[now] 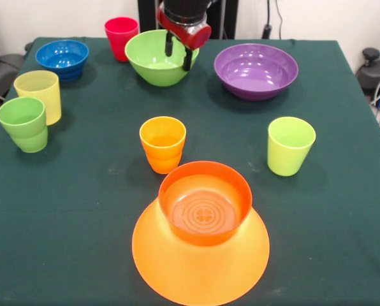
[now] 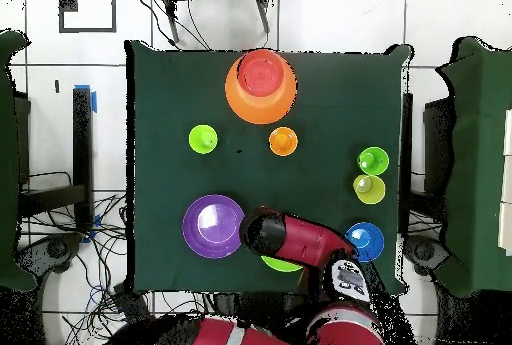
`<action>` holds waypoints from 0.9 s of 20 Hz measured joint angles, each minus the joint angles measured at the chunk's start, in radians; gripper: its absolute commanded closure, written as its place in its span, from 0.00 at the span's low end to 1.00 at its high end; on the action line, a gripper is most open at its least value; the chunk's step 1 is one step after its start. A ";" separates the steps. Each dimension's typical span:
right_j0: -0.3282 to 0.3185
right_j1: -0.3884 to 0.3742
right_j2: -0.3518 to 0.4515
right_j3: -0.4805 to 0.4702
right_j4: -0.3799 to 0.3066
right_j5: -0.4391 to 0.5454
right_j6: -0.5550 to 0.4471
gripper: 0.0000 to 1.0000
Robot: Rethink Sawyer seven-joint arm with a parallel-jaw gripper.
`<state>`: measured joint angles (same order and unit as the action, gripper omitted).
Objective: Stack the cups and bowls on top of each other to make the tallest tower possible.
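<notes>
Front view: the gripper (image 1: 178, 56) is seen hanging over the green bowl (image 1: 157, 58), its two dark fingers (image 1: 168, 44) spread apart and straddling the bowl's right rim, one inside the bowl and one at its outer edge; whether they touch the rim cannot be told. The tower (image 1: 201, 245) is found at the near middle of the dark green table (image 1: 81, 217): the very large orange bowl (image 1: 177, 274) is turned upside down as a base, and the small red-orange bowl (image 1: 205, 201) is set upright on it. Just behind the tower the orange cup (image 1: 162, 143) is placed, and the lime green cup (image 1: 290, 145) stands well to its right. The purple bowl (image 1: 256, 70) is seen to the right of the green bowl. At the left edge the green cup (image 1: 24, 123) and the pale yellow cup (image 1: 39, 94) stand close together, with the blue bowl (image 1: 62, 58) behind them. The red cup (image 1: 121, 37) is set just left of the green bowl. In the overhead view the green bowl is mostly hidden beneath the red arm (image 2: 295, 241).
</notes>
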<state>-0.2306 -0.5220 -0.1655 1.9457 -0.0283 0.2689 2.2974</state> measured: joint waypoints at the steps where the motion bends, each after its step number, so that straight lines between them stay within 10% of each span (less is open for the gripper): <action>1: -0.002 0.004 0.001 0.000 0.000 -0.004 0.000 0.00; 18: -0.060 0.121 0.025 -0.001 -0.034 -0.090 0.000 0.00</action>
<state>-0.2902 -0.4014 -0.1407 1.9451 -0.0622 0.1785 2.2974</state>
